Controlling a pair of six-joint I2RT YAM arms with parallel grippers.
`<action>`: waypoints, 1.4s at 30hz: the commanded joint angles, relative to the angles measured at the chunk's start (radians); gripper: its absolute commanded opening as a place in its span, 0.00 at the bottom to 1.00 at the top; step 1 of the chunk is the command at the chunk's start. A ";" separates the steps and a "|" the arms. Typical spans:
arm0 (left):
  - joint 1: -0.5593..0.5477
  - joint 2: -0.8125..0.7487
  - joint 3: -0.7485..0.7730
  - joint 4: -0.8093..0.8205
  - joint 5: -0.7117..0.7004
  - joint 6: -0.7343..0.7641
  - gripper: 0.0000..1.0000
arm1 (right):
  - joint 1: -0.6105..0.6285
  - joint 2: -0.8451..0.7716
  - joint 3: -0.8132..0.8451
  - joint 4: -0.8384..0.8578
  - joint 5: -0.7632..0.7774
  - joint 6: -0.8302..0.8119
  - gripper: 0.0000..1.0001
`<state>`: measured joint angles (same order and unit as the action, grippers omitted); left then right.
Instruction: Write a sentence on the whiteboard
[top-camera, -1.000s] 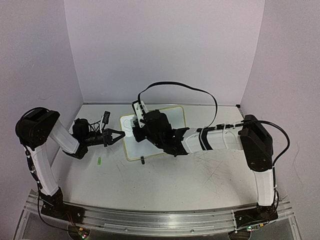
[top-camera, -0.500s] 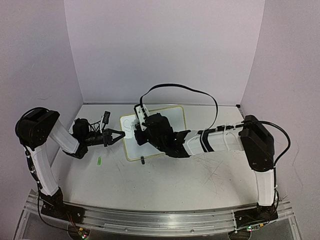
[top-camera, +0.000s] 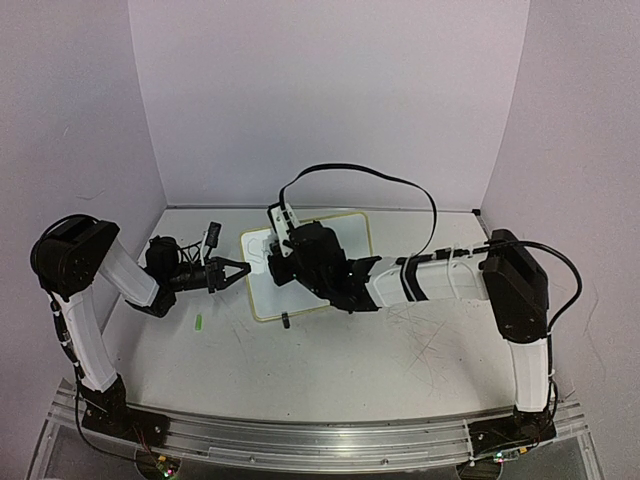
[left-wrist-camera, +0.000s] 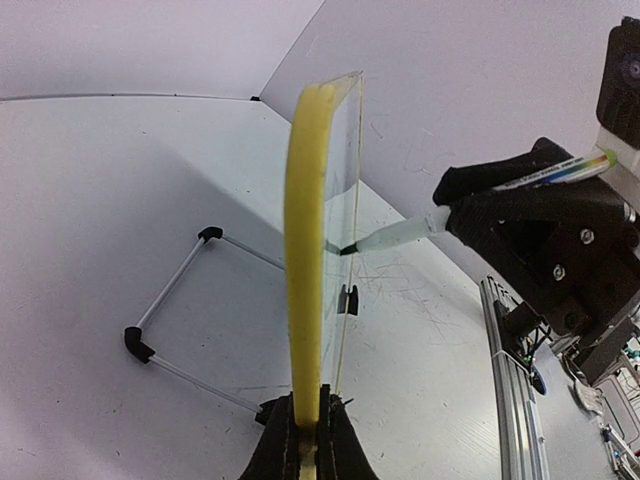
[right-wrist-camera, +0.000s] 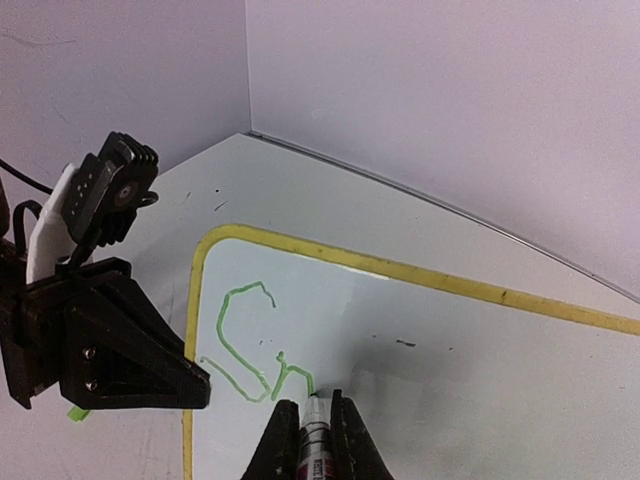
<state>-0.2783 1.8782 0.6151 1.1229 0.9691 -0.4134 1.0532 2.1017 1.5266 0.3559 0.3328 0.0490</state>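
The whiteboard (top-camera: 355, 232) with its pale yellow frame lies tilted at the table's back middle. My left gripper (top-camera: 243, 270) is shut on the middle of its left edge, and in the left wrist view the yellow rim (left-wrist-camera: 303, 230) runs up from between the jaws (left-wrist-camera: 305, 392). My right gripper (right-wrist-camera: 313, 402) is shut on a marker (right-wrist-camera: 318, 445). The marker's tip touches the board's upper left part. The sentence (right-wrist-camera: 240, 335) is a green "S" and the start of a second letter. From above, the right arm hides only part of the writing.
A small green cap (top-camera: 199, 322) lies on the table in front of the left gripper. A black foot (top-camera: 285, 320) sticks out at the board's near edge. A wire stand (left-wrist-camera: 170, 300) shows behind the board. Grey scratches (top-camera: 420, 335) mark the table at right.
The right wrist has shifted a little over the board's left part with the marker. The left arm and the board have stayed still.
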 joint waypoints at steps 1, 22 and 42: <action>-0.015 -0.022 0.015 -0.037 0.007 0.054 0.00 | -0.024 -0.001 0.057 0.006 0.054 -0.010 0.00; -0.017 -0.024 0.018 -0.054 0.002 0.066 0.00 | -0.013 -0.060 -0.067 -0.026 0.047 0.044 0.00; -0.016 -0.021 0.021 -0.068 -0.002 0.074 0.00 | -0.028 -0.117 -0.028 0.039 0.007 0.037 0.00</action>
<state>-0.2809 1.8729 0.6209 1.0984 0.9688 -0.3916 1.0425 2.0479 1.4532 0.3483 0.3431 0.0910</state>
